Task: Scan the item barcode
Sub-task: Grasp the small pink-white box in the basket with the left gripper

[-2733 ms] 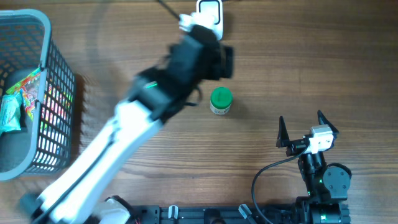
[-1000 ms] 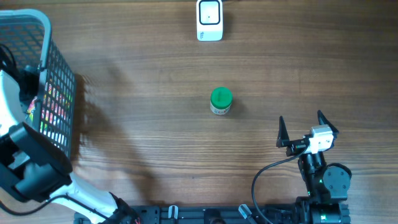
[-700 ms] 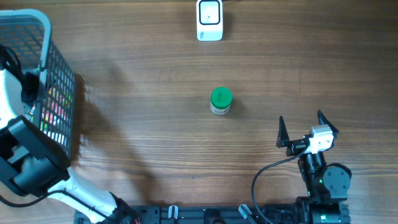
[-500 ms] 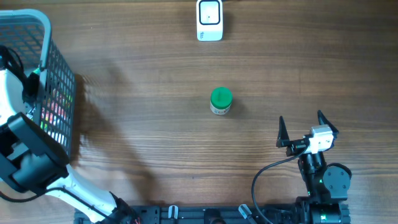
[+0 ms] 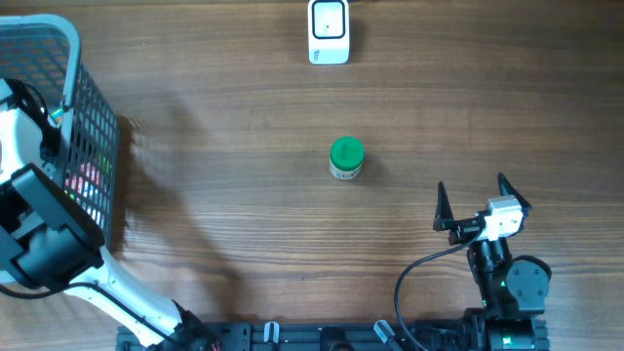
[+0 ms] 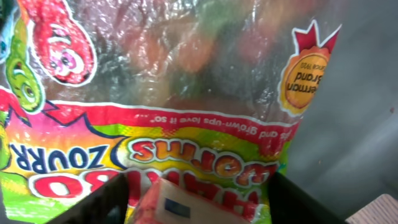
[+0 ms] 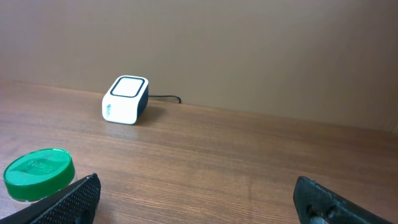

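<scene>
Right claw (image 5: 471,183) wide (left arm (image 5: 44,244) outstretched)

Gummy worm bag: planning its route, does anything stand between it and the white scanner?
Only the wall of the grey mesh basket, which encloses the colourful gummy worm bag. Past it, nothing visible lies before the white box-shaped scanner; the green-lidded jar stands off that line.

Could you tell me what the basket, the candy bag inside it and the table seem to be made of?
The basket looks like moulded plastic, matt grey: a regular grid wall under a smooth rim. The candy bag looks like thin glossy plastic film: partly see-through, wrinkled, with glare. The table shows wood grain, matt; solid wood or laminate, I cannot tell.
</scene>
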Controlling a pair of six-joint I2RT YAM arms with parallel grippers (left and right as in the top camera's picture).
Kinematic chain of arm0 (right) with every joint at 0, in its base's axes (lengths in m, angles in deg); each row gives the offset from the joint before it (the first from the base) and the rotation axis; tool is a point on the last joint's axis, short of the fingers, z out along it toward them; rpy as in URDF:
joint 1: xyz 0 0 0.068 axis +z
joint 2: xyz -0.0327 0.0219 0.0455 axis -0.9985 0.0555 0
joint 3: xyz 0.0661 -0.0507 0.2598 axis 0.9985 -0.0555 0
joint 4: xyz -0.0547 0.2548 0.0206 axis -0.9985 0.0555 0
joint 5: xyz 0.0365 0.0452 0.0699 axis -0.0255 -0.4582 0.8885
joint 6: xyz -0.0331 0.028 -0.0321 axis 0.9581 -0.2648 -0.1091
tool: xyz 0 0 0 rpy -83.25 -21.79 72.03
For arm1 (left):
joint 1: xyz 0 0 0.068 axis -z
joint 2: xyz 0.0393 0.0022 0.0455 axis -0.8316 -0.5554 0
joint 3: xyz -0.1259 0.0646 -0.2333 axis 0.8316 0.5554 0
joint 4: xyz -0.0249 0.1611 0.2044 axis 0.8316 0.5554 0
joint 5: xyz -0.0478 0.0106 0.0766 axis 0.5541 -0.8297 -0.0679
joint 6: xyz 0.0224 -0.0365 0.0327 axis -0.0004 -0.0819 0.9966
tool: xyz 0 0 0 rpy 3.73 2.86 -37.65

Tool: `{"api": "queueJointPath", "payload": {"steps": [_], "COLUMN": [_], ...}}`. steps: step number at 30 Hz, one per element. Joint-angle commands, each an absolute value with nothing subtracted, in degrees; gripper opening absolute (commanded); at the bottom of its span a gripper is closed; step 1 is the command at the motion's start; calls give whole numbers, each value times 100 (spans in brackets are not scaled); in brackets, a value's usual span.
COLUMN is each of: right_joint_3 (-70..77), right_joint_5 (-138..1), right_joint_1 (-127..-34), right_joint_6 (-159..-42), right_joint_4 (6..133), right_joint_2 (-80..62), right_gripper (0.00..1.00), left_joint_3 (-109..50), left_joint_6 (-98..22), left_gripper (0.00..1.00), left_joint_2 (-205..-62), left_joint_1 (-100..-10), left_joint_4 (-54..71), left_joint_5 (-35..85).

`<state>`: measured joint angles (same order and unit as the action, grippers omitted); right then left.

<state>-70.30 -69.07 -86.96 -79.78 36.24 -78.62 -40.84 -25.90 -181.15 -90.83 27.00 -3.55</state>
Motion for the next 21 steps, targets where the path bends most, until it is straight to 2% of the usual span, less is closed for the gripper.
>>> {"api": "queueJointPath", "payload": {"steps": [1,3,7,9,11,12,13,14,15,16,21], "right_joint_3": [-7037,-7037,-7037,-7037,-7037,-7037,-7037,-7037,-7037,-7037,-7037], "right_joint_5": [-6985,-6985,-6985,-6985,-6985,-6985,-6985,-6985,-6985,-6985,-6985], "right_joint_1": [-8678,-8678,-8678,-8678,-8678,-8678,-8678,-8678,-8678,-8678,-8678], "right_joint_6": [-7924,-7926,-7926,-7926,-7926,-7926,-7926,-7926,-7924,-7924,-7926], "right_joint_4": [3604,3604,3604,3604,3606,3604,3604,3604,3604,3604,3604], "right_joint_2": [-7882,-7882,-7882,-7882,-7882,-7882,-7882,-7882,-7882,-7882,-7882], "right_gripper": [100,100,100,100,100,100,100,100,100,100,100], "left_joint_3": [-4156,-4331,-4689,-4748,-4748,-4748,-4748,-4748,-4746,-4722,-4281], "left_joint_6": [-2498,-2498,-2500,-2500,-2500,-2502,-2504,-2531,-2524,-2474,-1752], "left_gripper": [55,50,48,43,30,31,47,71,82,85,89], "left_joint_2": [-18047,-17927,-17695,-17475,-17337,-17295,-17260,-17256,-17256,-17271,-17278], "left_joint_1": [-9100,-9100,-9100,-9100,-9100,-9100,-9100,-9100,-9100,-9100,-9100], "left_joint_4": [2766,2897,3172,3197,3214,3223,3260,3310,3380,3433,3336], "left_joint_5": [-403,-419,-416,-416,-416,-416,-412,-408,-392,-395,-392]}}
